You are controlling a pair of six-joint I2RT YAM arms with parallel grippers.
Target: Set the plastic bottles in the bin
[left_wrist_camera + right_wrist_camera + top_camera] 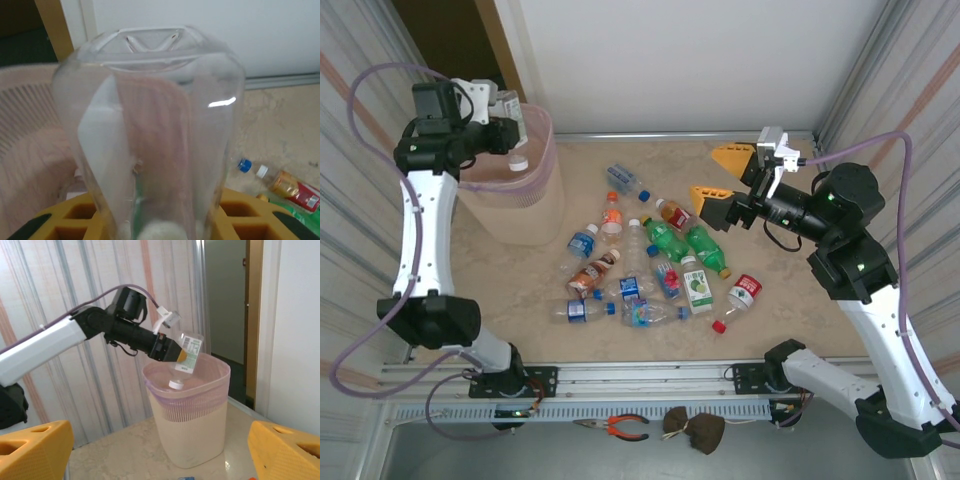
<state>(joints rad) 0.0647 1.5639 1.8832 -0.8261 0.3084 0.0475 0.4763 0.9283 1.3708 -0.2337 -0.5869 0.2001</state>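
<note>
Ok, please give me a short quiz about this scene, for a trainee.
1. True or false: the left gripper holds a bottle above the bin.
2. The right gripper is: A) open and empty, B) shut on a bottle, C) inside the bin.
3. Fill in: the held bottle's cap points ___ (up or down).
Key: 1 true; 2 A; 3 down.

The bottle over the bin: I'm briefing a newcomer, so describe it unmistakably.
Find the beige, pink-lined bin at the table's far left. Above its rim the left gripper holds a clear bottle, white cap down; the other bottles lie on the table.
</note>
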